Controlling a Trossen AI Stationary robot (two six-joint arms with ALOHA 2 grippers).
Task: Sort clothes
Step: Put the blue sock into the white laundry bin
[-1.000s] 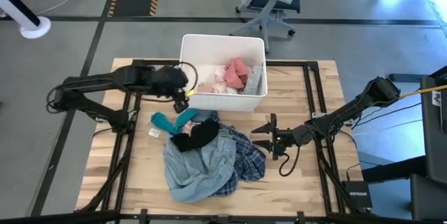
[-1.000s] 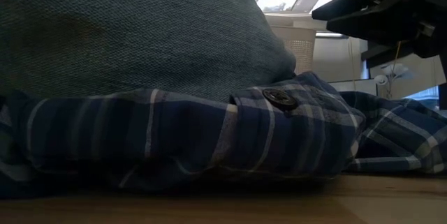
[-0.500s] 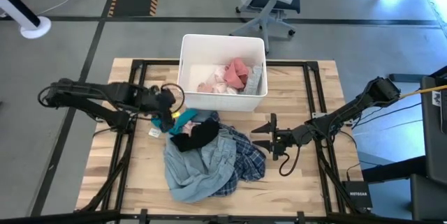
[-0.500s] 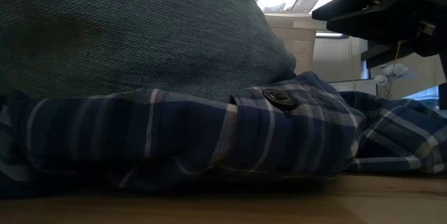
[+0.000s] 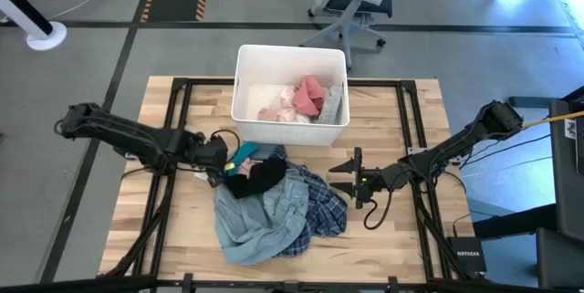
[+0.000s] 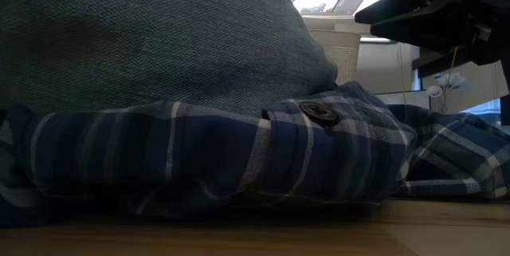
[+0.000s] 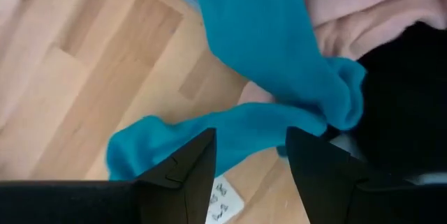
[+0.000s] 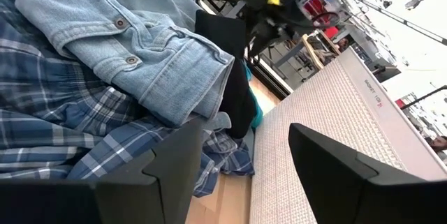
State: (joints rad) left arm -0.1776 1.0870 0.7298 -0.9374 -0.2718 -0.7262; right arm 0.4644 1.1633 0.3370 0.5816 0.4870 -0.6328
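A pile of clothes lies on the table in front of the white bin (image 5: 242, 56): a light-blue denim shirt (image 5: 260, 215), a navy plaid shirt (image 5: 319, 211), a black garment (image 5: 260, 176) and a teal garment (image 5: 245, 151). My left gripper (image 5: 223, 154) is open and low over the teal garment's (image 7: 279, 77) left end, with its fingers on either side of a strip of it. I cannot tell whether they touch it. My right gripper (image 5: 336, 176) is open and empty at the pile's right side, pointing at it. Salmon pink (image 5: 308, 95), grey and white garments lie in the bin.
A pink garment (image 7: 370, 8) lies under the teal and black ones. A white tag (image 7: 225, 199) lies on the wood beside the teal garment. The denim (image 6: 159, 41) and plaid (image 6: 239, 160) fill the low view. Bare wood shows at the table's left and right.
My left gripper has gone from the bin's front left corner toward the table's near edge and down, to the teal garment's left end. The clothes and my right gripper have kept still.
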